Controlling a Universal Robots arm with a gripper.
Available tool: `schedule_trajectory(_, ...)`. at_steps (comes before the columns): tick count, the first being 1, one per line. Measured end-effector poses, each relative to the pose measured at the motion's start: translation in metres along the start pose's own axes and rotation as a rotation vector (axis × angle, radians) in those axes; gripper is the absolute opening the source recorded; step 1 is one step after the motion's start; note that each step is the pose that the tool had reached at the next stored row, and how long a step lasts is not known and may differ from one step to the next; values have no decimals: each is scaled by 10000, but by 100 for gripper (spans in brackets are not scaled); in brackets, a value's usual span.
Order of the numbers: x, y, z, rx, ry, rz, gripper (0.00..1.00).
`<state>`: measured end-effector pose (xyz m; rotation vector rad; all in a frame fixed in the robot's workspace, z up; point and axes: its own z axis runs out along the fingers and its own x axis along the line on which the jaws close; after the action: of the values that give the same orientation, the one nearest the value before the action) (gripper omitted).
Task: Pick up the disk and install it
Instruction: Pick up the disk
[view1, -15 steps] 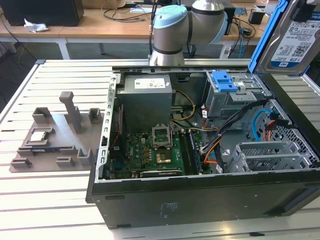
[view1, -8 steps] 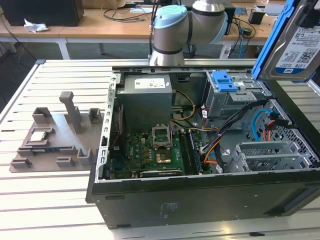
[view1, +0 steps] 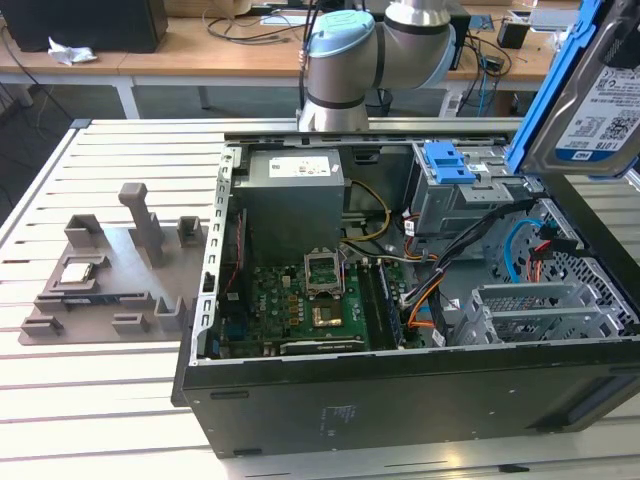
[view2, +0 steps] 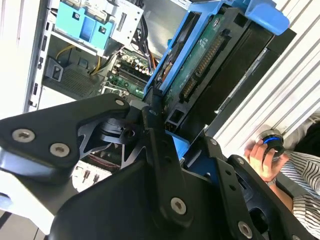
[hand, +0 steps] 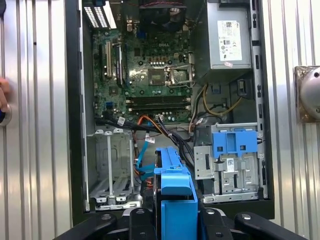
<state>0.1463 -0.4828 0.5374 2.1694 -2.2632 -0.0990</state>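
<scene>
Disk (view1: 598, 112) first: you have a flat rectangular silver metal hard drive with a white-and-blue label on its face and blue plastic rails along its edges. In the second wrist view its other face (view2: 200, 65) shows a green circuit board and a row of connector pins.

Your gripper (view2: 175, 135) is closed on the disk, with a black finger (view2: 155, 130) pressed to each side of the blue rails. The first wrist view shows the same clamp (hand: 177, 220) around the blue end of the carrier (hand: 175, 197).

In the exterior view the disk hangs tilted on edge, clear of everything, above the far corner of the open black computer case (view1: 400, 400) at the exterior view's right.

Below it you can see the grey metal drive bay (view1: 455, 205) topped by a fixed blue plastic caddy (view1: 448, 160). Beside the bay lie black, orange and blue cables (view1: 470, 255), then an empty grey metal cage (view1: 540, 310). The green motherboard (view1: 300, 300) lies open in the middle of the case.

Around the case, the slatted metal bench (view1: 100, 410) carries a grey fixture plate (view1: 110, 270), right next to the case, at the exterior view's left. A person's hand (view2: 261, 159) rests on a round blue-topped knob (view2: 272, 142) on the bench beside the case.
</scene>
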Motion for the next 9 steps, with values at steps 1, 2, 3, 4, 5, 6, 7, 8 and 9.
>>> schedule_trajectory(1,14,7,1,0,0,0,37)
schedule_trajectory(2,23,8,2,0,0,1,37)
schedule_trajectory(3,48,8,3,0,0,-1,37)
schedule_trajectory(4,61,8,4,0,-1,1,37)
schedule_trajectory(5,71,8,4,0,0,1,37)
schedule_trajectory(6,78,7,4,0,0,1,37)
schedule_trajectory(7,85,7,5,0,0,0,37)
schedule_trajectory(8,91,7,6,0,0,1,37)
schedule_trajectory(9,102,6,7,0,1,0,37)
